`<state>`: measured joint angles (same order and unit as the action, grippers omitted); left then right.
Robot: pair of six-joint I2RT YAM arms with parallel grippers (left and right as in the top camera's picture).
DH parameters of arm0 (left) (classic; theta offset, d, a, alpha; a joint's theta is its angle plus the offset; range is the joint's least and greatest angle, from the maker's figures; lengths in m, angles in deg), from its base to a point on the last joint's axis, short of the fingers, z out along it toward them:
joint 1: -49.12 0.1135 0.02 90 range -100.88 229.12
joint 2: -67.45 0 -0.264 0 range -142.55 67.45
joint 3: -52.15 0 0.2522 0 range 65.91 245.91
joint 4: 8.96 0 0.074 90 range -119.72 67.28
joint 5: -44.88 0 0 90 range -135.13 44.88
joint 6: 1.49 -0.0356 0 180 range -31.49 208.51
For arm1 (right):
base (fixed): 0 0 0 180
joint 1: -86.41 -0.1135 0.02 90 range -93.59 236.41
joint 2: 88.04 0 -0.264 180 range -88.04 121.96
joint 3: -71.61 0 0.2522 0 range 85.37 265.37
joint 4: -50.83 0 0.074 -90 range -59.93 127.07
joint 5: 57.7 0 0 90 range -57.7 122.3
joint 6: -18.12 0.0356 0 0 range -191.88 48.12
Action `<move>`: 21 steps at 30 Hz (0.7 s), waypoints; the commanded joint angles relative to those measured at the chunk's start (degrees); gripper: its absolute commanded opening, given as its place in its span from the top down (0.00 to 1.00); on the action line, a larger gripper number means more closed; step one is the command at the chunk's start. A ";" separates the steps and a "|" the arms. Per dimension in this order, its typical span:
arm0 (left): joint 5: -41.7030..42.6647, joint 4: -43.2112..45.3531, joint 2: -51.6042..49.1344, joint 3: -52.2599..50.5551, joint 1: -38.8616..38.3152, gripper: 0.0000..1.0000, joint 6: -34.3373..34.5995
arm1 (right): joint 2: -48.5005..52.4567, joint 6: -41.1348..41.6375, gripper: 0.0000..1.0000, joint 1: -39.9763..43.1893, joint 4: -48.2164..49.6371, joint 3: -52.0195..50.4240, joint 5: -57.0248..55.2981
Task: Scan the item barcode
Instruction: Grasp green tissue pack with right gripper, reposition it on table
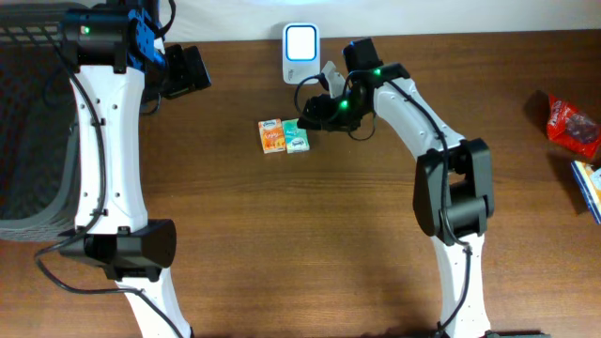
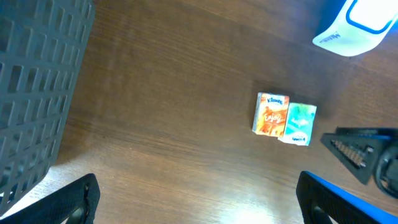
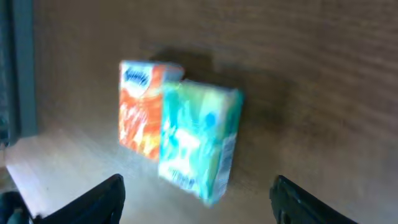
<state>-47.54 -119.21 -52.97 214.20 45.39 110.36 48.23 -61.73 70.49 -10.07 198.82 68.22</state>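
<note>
**Teal carton on the table, right jaws apart over it**

The teal carton lies on the wooden table, towards the far side and a little left of centre. Its left edge touches an orange carton of the same size, and the two sit side by side. In the right wrist view the teal one looks slightly tilted against its neighbour, though blur hides the print on both.

The right gripper hangs just far and right of the teal carton. Its fingers are spread wide, one to each side of the carton's near end, and neither touches it. It holds nothing.

Just beyond the cartons, at the far edge of the table, stands the white scanner with its lit blue-framed window.

The left gripper is well to the left of the cartons, near the far edge. Its jaws are fully apart and empty, with bare tabletop between them in the left wrist view.

A grey plastic basket fills the far left side. At the right edge lie a red packet and, nearer, a blue and yellow box that is partly out of frame.
</note>
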 commanded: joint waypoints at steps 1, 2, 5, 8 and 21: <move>-0.57 -0.07 1.09 0.37 0.15 0.01 -0.50 | 3.85 1.97 0.28 -1.09 1.42 -0.02 1.03; -0.57 -0.07 1.09 0.37 0.15 0.01 -0.50 | 4.33 1.95 0.34 -1.33 1.57 -0.02 1.22; -0.57 -0.07 1.09 0.37 0.15 0.01 -0.50 | 6.08 1.97 0.37 -2.64 2.43 -0.02 1.33; -0.57 -0.07 1.09 0.37 0.15 0.01 -0.50 | 7.61 2.38 0.64 -2.97 2.84 -0.02 1.36; -0.57 -0.07 1.09 0.37 0.15 0.01 -0.50 | 7.58 2.16 0.96 8.39 0.48 0.00 47.50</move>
<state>-47.54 -119.23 -52.97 214.20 45.39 110.36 54.74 -58.95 79.18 -9.43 198.79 109.62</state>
